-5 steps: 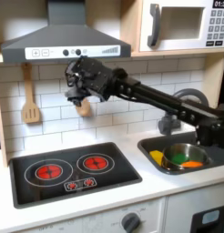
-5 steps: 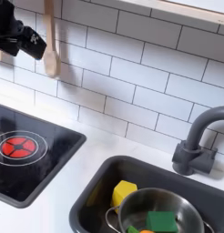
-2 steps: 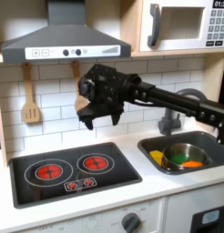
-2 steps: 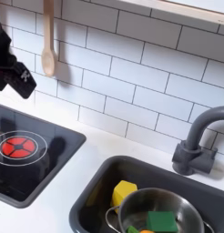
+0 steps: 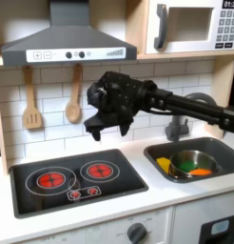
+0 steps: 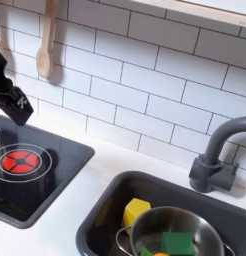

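While the claw (image 5: 106, 127) hangs in the air above the stove (image 5: 76, 179), its fingers point down and stand apart with nothing between them. The nearest thing is the wooden spoon (image 5: 73, 93), hanging upright on the tiled wall, up and to the first exterior view's left of the claw, well apart from it, its bowl lowest. A wooden spatula (image 5: 31, 98) hangs farther left.
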### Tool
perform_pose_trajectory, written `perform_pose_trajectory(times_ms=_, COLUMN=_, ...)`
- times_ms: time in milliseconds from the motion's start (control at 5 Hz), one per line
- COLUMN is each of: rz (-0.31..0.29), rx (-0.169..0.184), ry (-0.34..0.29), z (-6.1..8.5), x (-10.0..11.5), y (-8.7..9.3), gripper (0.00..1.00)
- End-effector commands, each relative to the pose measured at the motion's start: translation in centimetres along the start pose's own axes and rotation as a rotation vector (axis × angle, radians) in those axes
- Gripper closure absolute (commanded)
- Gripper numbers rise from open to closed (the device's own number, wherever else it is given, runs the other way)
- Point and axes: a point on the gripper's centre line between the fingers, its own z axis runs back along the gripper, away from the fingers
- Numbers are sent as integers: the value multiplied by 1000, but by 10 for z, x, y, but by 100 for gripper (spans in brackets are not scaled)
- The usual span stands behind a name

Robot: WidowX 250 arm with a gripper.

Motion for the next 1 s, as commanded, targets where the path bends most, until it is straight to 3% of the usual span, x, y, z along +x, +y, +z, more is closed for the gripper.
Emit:
perform_pose_trajectory(times_ms=0, rz=36, rx=296, ry=227, z=7, x=-17, y=21, gripper=100)
perform_pose_trajectory(times_ms=200, rz=3, rx=322, ry=313, z=-1, x=-23, y=19, gripper=100)
perform_pose_trajectory(times_ms=400, rz=25, rx=343, ry=385, z=-14, x=-42, y=30, gripper=100)
perform_pose_trajectory(times_ms=800, rz=79, rx=302, ry=438, z=-29, x=-59, y=37, gripper=100)
